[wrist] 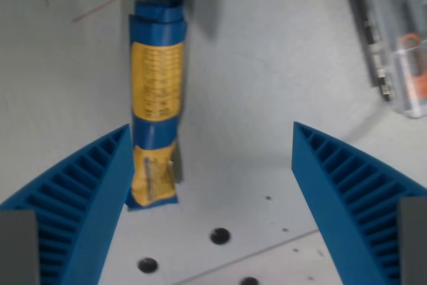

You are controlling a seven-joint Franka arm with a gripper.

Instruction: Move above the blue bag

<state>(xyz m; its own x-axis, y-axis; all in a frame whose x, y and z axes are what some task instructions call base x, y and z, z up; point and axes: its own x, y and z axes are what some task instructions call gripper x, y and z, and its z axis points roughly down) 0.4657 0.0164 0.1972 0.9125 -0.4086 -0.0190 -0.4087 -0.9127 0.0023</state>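
In the wrist view I look down on a pale grey counter. My tool is spread wide and it holds nothing. Its two blue ribbed fingers come up from the lower corners of the picture, one on the wrist view's left and one on the wrist view's right, with a broad gap of bare counter between them.

The blue bag lies on the counter in the left half of the picture. It is rolled into a long narrow shape and it runs from near the top edge down to the lower part of the picture, almost straight up and down in this view. It has blue bands and a yellow label with small print that I cannot read. Its lower end is just beside the inner edge of the finger on the wrist view's left; whether they touch, I cannot tell. The bag is not in the middle of the gap, it is close to that one finger.

In the top right corner there is a clear plastic case with an orange part inside, well apart from the bag. Near the bottom, a few dark round holes show in the counter.
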